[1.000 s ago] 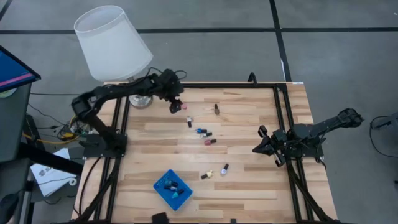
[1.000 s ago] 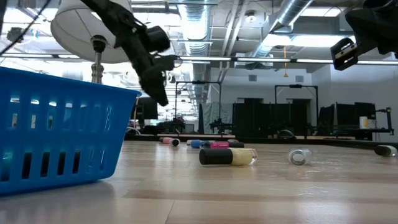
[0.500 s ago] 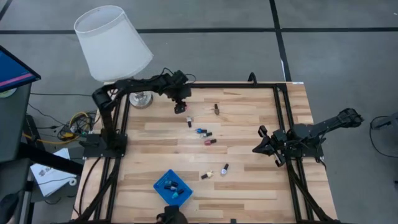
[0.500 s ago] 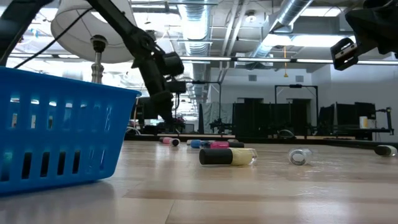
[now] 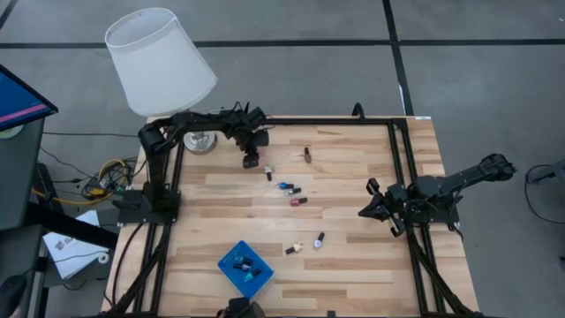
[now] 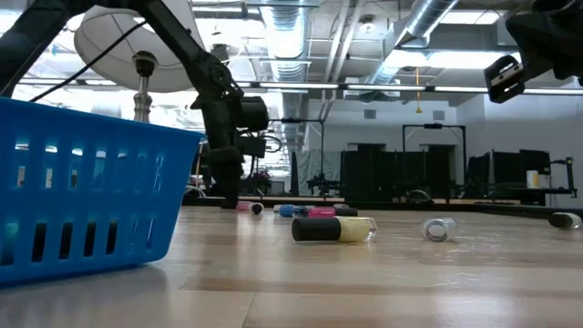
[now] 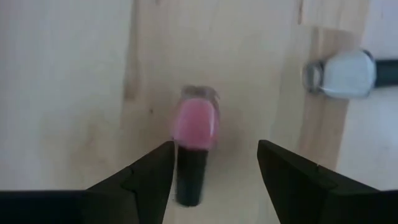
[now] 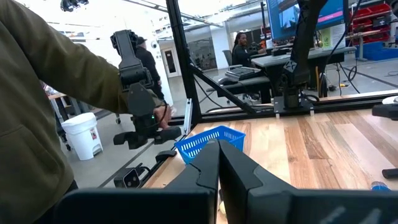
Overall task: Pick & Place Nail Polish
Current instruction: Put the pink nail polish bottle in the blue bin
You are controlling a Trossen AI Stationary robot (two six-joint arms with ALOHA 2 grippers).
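A pink nail polish bottle with a dark cap lies on its side on the wood near the table's far left. My left gripper is low over it, pointing down and open. Its two fingers stand on either side of the bottle's cap end, and I see no hold. In the low view the left gripper reaches almost to the tabletop beside the bottle. My right gripper waits shut and empty at the table's right side.
Several more small bottles lie loose mid-table: a dark one, a blue one, a red one and a yellow one. A blue tray holding bottles stands near the front edge. A white lamp stands at the far left. A person's olive sleeve shows beyond the table.
My left gripper has gone down to just above the tabletop and a little toward the near edge, ending over the pink bottle with its fingers on either side of it. The bottle has stayed where it lay.
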